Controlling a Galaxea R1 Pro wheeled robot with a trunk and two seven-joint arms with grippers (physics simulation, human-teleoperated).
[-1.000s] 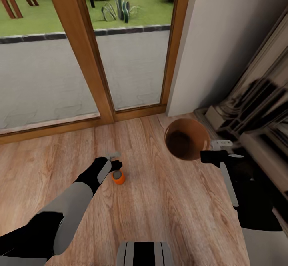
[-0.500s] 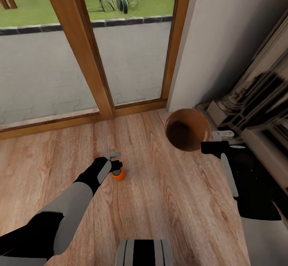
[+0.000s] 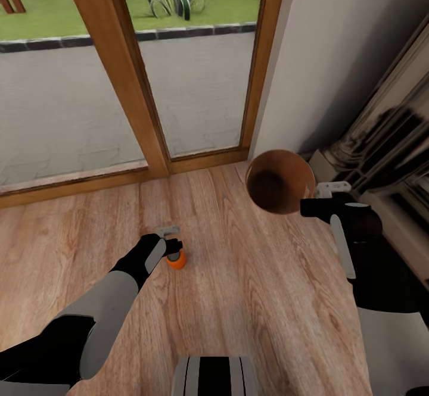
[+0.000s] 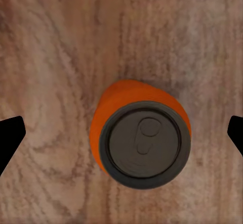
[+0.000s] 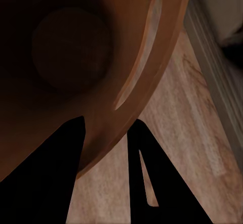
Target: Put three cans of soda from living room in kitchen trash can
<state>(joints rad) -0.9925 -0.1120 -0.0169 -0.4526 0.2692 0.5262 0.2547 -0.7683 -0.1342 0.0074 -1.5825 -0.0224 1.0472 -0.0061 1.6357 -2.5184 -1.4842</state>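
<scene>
An orange can of soda [image 3: 176, 261] stands upright on the wood floor, its dark top facing the left wrist camera [image 4: 144, 145]. My left gripper [image 3: 173, 242] hangs right above it, open, with one fingertip [image 4: 10, 138] wide on each side and not touching the can. The brown tash can [image 3: 280, 181] is held off the floor, tilted with its dark inside toward the head camera. My right gripper [image 3: 316, 199] is shut on its rim, and the right wrist view shows the rim of the tash can [image 5: 152, 57] pinched between the two dark fingers of the gripper [image 5: 107, 128].
Wood-framed glass doors [image 3: 149, 86] run along the far side, with paving and lawn outside. A white wall corner [image 3: 333, 56] stands behind the bin. A dark, carved fireplace-like surround lines the right side. My base [image 3: 214, 378] shows at the front edge.
My left gripper came down over the orange can's top. The right gripper raised the bin a little and tipped it further toward me. The head view shifted slightly.
</scene>
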